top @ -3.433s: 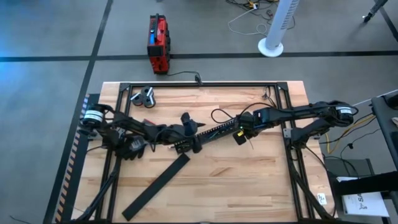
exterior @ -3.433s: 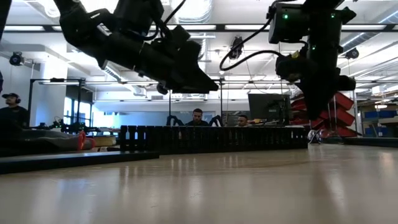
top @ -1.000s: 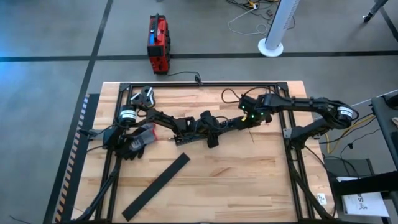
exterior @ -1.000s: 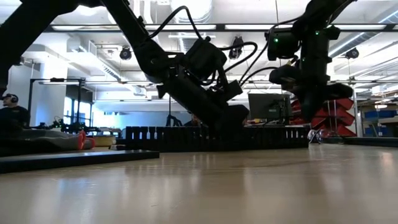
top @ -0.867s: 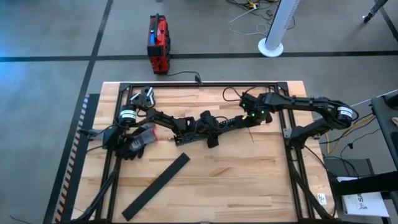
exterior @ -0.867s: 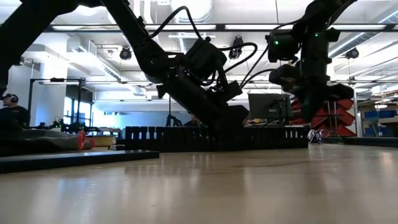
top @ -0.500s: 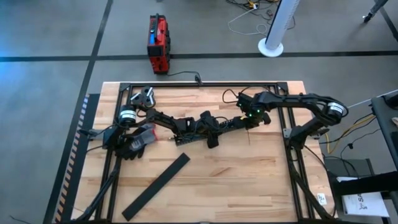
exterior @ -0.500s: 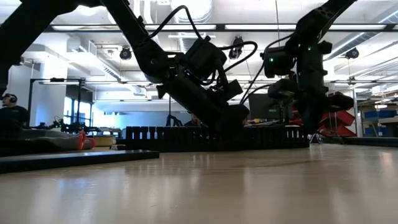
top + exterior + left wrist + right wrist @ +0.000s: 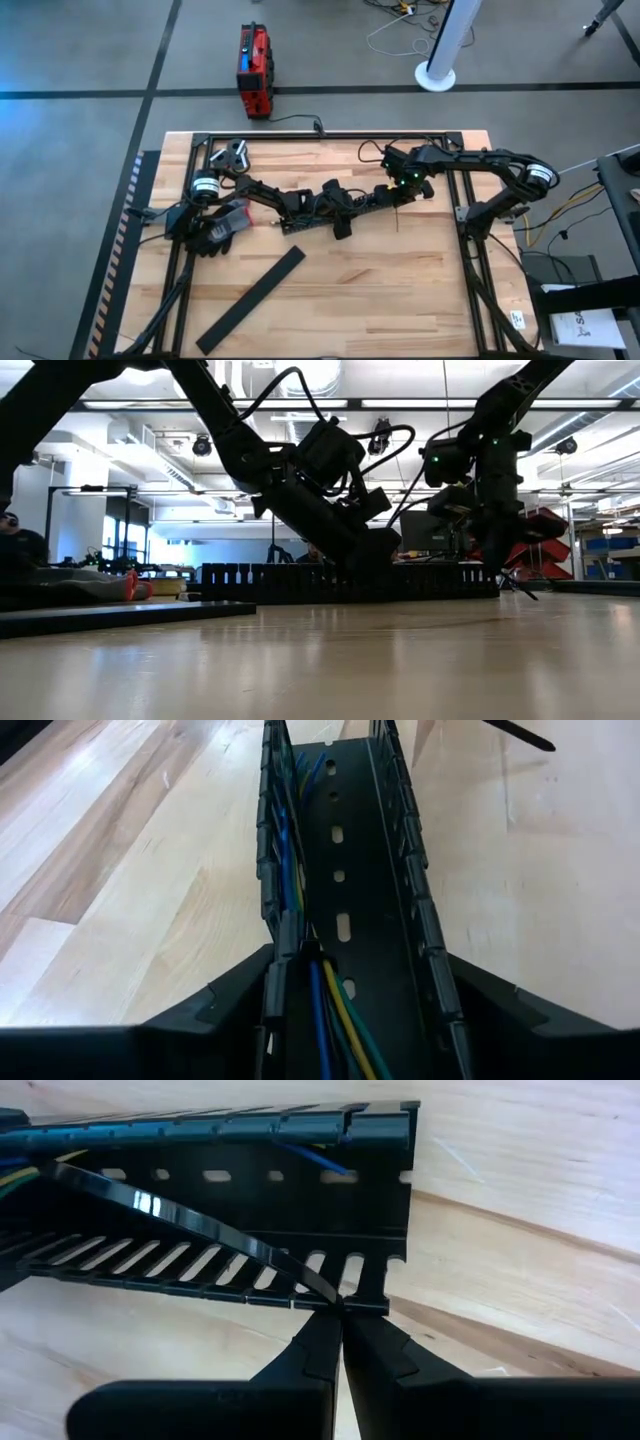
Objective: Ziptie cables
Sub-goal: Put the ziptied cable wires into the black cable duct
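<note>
Both arms reached inward over the table's middle.
The left gripper sat low with its fingers spread wide; the right gripper angled down, fingertips pinched together.

Even, diffuse overhead lighting. Ceiling strip lights burn out to white in the low view, turning both arms into silhouettes and laying a soft sheen on the table. A glare streak rides the glossy black strap beyond the fingers; shadows are faint.
</note>
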Action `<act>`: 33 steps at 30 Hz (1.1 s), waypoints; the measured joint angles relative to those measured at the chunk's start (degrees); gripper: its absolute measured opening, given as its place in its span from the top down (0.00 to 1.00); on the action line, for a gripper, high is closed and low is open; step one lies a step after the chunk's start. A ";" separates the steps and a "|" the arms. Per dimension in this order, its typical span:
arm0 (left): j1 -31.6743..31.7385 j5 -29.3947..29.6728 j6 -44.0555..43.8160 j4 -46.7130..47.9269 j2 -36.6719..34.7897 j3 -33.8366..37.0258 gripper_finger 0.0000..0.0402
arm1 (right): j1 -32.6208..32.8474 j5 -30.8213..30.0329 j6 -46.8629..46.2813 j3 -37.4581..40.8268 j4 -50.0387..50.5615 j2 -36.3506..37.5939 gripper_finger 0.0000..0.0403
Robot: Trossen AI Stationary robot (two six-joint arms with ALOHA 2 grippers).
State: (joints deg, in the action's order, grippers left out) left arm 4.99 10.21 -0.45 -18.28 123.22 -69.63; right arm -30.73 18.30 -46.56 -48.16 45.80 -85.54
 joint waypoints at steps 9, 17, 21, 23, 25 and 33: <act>-0.10 0.03 0.00 0.06 0.00 0.00 0.44 | -0.06 0.00 2.30 0.00 -0.42 1.40 1.00; -0.12 -0.13 0.39 -0.09 0.00 0.00 0.45 | 0.05 -7.12 3.99 -2.01 -0.51 7.64 1.00; -0.14 -0.21 0.39 -0.09 0.00 0.00 0.44 | -0.13 -9.98 4.56 -2.84 -0.94 8.19 1.00; -0.14 -0.19 0.39 -0.14 0.01 0.00 0.45 | -0.08 -9.96 4.62 -2.86 -2.39 7.64 1.00; -0.17 -0.17 0.41 -0.14 0.00 0.00 0.46 | -0.04 -9.92 5.19 -2.84 -2.86 6.59 1.00; -0.17 -0.17 0.97 -0.17 0.01 0.00 0.44 | -0.06 -9.30 8.61 -2.84 -2.51 4.99 1.00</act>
State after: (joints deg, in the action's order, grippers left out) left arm 4.82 10.04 0.52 -18.44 123.23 -69.63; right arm -30.79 9.00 -37.95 -51.00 43.30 -80.55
